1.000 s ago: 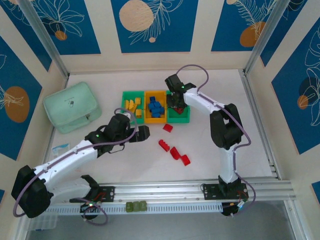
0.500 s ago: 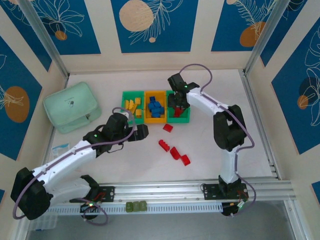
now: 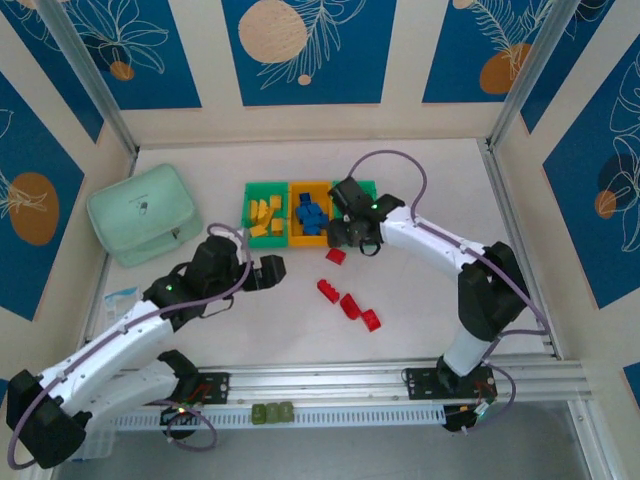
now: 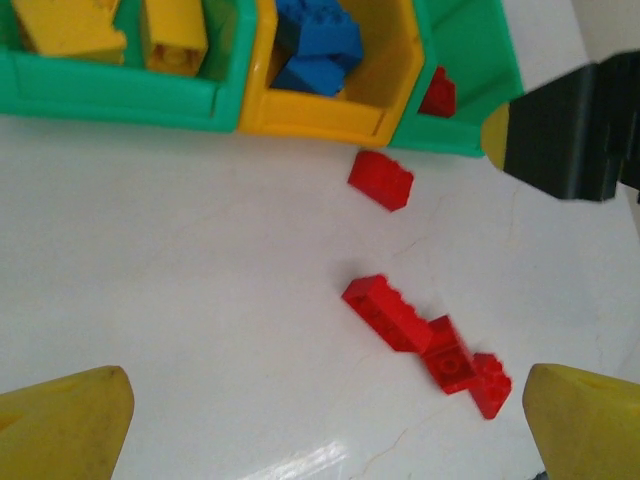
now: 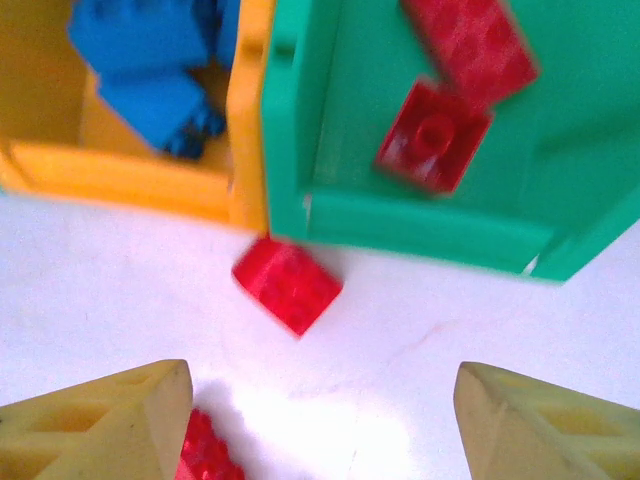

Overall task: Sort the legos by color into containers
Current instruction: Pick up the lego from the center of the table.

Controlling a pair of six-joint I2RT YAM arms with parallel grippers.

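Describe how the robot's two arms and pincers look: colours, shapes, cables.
The left arm and right arm have white links, black joints, a small green light each and a looping lilac cable. The left pincer and right pincer have yellow wedge-shaped fingers.

Glossy plastic legos [image 4: 380, 181], smooth plastic containers [image 4: 320, 115], faintly shiny white tabletop [image 4: 180, 250]

The left arm [image 3: 120, 340] extends from its base diagonally forward and to the right. The left gripper [image 3: 268, 272] faces right, and its yellow fingers [image 4: 65, 425] are spread wide and empty. The right arm [image 3: 440, 245] bends at a raised elbow and reaches left toward the centre, where the right gripper [image 3: 350, 240] is tilted downward with its fingers [image 5: 100, 420] set wide apart and empty.
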